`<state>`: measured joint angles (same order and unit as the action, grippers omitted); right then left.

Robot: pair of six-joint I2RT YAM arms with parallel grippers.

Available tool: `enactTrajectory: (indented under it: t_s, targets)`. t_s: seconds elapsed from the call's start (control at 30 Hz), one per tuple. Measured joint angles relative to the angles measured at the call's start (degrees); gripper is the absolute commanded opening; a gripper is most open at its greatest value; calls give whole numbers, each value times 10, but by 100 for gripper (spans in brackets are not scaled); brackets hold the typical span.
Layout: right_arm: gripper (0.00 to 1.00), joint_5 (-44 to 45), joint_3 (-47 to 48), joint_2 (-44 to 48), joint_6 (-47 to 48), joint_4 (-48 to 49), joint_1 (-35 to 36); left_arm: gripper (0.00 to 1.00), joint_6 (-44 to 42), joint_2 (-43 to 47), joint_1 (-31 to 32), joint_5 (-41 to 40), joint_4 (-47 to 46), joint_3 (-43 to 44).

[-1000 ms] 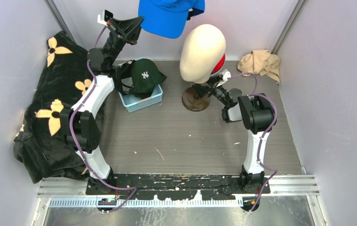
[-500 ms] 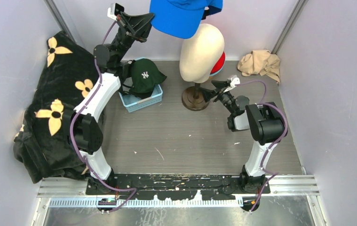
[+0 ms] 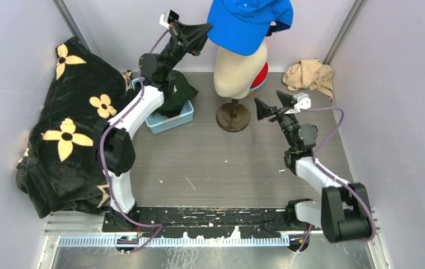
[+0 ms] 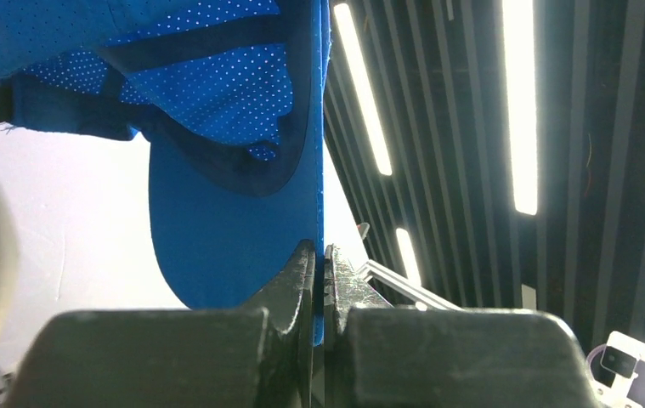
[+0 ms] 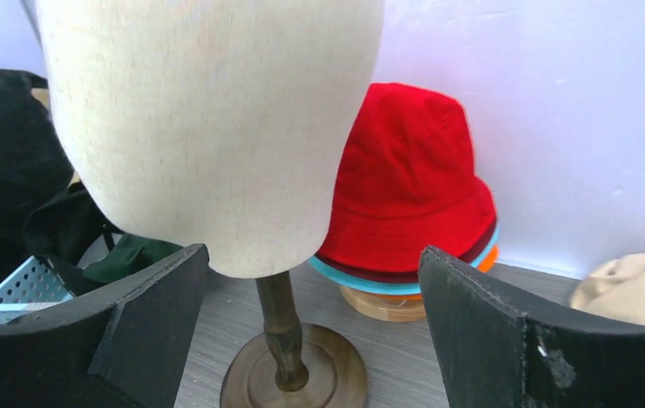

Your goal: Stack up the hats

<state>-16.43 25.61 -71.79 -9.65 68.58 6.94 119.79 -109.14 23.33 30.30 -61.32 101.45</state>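
The left gripper (image 3: 200,31) is clamped on the brim of the blue cap (image 3: 249,22) and holds it high at the far side of the table, right over the dummy head (image 3: 238,70). The wrist view shows only the edge of the brim between the closed jaws, with the crown hanging free to one side. That thin pinch is the first risk. A quick swing could pull the brim out, and the cap would drop wherever it happens to be.

The stack sits just behind the dummy head, to its right. The red hat (image 5: 404,187) lies on top of the teal hat (image 5: 344,279), and the orange hat (image 5: 486,257) is at the bottom. The dummy head stands between the arms and that pile, on a thin stand (image 3: 232,116). If the cap comes down too near, its crown will likely catch the dummy head and either hang there or rock the stand. If it is let go from this height, it could land tilted on the soft red top and slide off toward the wall.

The right gripper (image 3: 271,103) has its jaws wide apart and holds nothing. It is close to the right of the stand and pointed at it, so a careless reach toward the pile could knock the stand over.

The green cap (image 3: 179,92) lies in the basket (image 3: 171,120) on the left, partly hidden under the left arm.
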Motion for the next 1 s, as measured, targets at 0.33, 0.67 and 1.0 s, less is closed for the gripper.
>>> enactTrajectory:
  t_s: [0.33,0.67,1.0]
  targets:
    - [99,59,42,136,28,-239,-2,0,0,-55,9,-1,-1,1]
    - [100,77,59,137,34,-322,-3,0,0,-55,9,7,-54,-35]
    - [100,84,70,137,36,-339,-3,0,0,-55,9,12,-113,-117]
